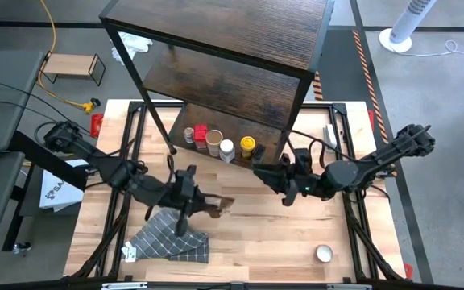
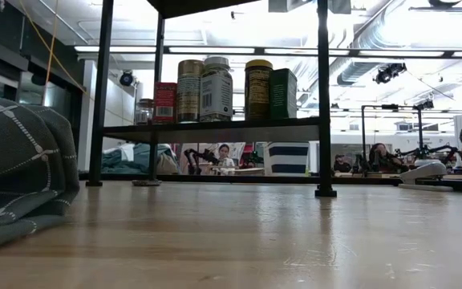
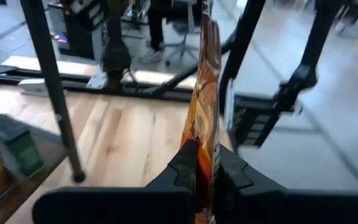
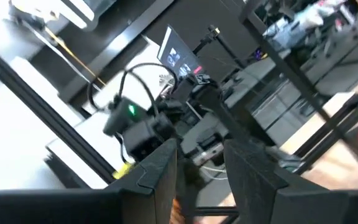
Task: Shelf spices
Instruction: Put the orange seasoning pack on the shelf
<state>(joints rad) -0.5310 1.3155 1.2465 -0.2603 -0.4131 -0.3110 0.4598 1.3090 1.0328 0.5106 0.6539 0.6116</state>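
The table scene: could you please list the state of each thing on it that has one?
Left gripper: shut on a flat orange packet, held on edge above the table.
Right gripper: open, empty, by the shelf.
Shelf: upright on the table.
Spice jars: upright in a row on the bottom board.
Cloth: crumpled on the table.
White-lidded jar: alone on the table, unshelved.

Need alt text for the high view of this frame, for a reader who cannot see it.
Overhead view of a wooden table: the left gripper holds a flat orange packet mid-table, above a grey checked cloth. The right gripper, fingers parted and empty, sits beside the dark wood shelf, whose bottom tier carries a row of spice jars. A small white-lidded jar stands alone near the front right.
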